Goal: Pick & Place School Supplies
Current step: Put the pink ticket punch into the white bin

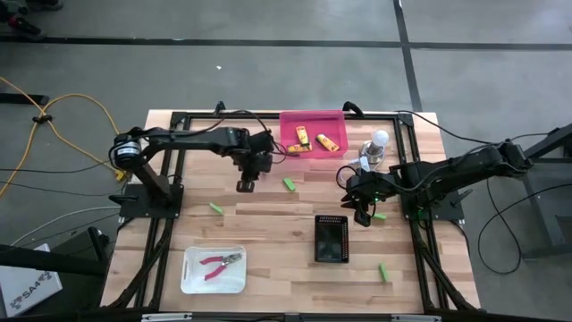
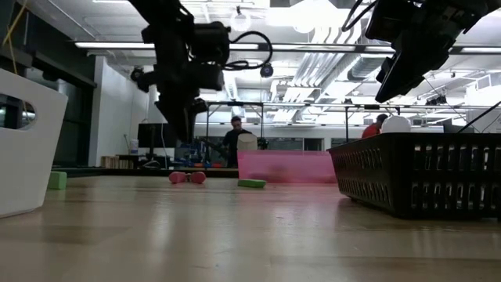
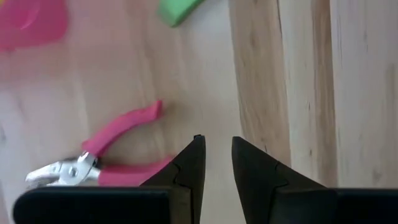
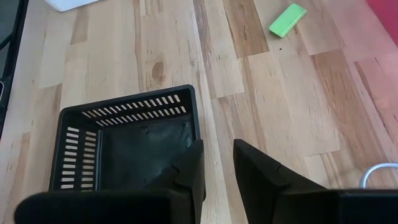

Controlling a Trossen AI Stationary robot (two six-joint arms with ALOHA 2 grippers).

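Wooden planks form the bench (image 1: pixel 268 224), framed by black rails on a grey floor. The left gripper (image 3: pixel 214 152) hangs over the bench's rear centre on an arm stretched in from the left; its dark pointed fingers stand slightly apart, gripping nothing. Beside them on the planks lies a pink-handled plier tool (image 3: pixel 102 155) with metal jaws, and a green block (image 3: pixel 177 9) lies farther off. The right gripper (image 4: pixel 217 158) hovers past the rim of the slotted black basket (image 4: pixel 124 143), its arm reaching in from the right, fingers slightly apart and empty. A pink tray (image 1: pixel 313 132) at the rear edge holds yellow-orange pieces (image 1: pixel 326 141). A white tray (image 1: pixel 213 282) at the front left holds a second plier tool (image 1: pixel 219 264). Bare planks lie between the black basket and the white tray.
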